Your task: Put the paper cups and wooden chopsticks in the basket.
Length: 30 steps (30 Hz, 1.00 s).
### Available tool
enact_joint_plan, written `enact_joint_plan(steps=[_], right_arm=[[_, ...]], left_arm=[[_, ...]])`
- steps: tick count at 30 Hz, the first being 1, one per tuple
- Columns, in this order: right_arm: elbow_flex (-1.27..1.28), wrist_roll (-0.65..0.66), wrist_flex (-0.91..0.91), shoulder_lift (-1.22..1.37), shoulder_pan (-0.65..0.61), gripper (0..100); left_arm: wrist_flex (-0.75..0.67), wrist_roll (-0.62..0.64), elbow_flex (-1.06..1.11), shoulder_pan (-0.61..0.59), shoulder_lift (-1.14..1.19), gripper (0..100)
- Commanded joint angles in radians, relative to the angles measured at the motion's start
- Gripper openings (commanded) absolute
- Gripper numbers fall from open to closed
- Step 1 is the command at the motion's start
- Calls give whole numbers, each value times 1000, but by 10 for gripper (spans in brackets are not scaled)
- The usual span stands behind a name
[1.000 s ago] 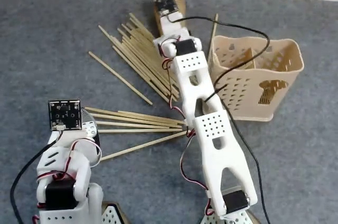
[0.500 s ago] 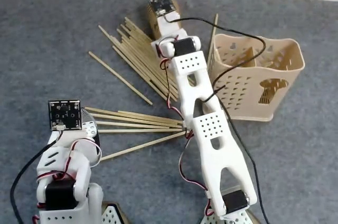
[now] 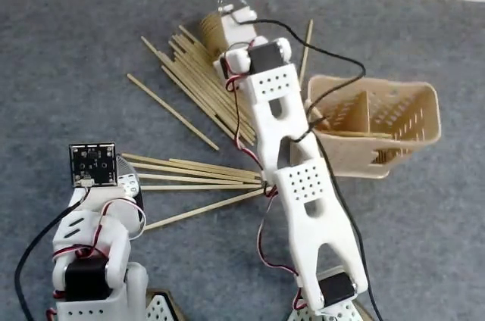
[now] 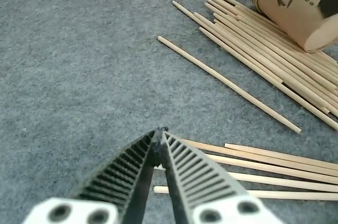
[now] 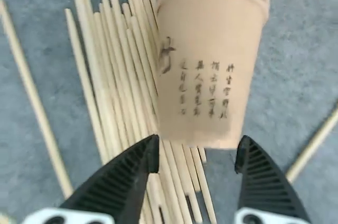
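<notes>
A stack of brown paper cups (image 5: 211, 60) lies on its side over a fan of wooden chopsticks (image 5: 116, 92). My right gripper (image 5: 198, 152) is open, its fingertips on either side of the stack's base. From above, the cups (image 3: 214, 29) lie at the back of the table beside the right arm's wrist (image 3: 254, 56). The beige basket (image 3: 379, 92) leans tilted against that arm. My left gripper (image 4: 160, 133) is shut and empty, low over the carpet near a second group of chopsticks (image 4: 253, 166).
One chopstick (image 3: 170, 111) lies apart, left of the big pile (image 3: 204, 86). Another (image 3: 305, 45) rests behind the basket. Several more chopsticks (image 3: 197, 176) lie between the two arms. The left arm (image 3: 92, 185) stands at the front left on grey carpet.
The right arm has lifted a little, and the cups now show beside its wrist. The basket was tipped back before and is now more upright and pushed to the right.
</notes>
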Motion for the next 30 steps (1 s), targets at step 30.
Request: enact_joint_plan(steps=[30], right_arm=[[-114, 12, -292, 196, 96, 375]], left_arm=[[-25, 6, -7, -10, -12, 10]])
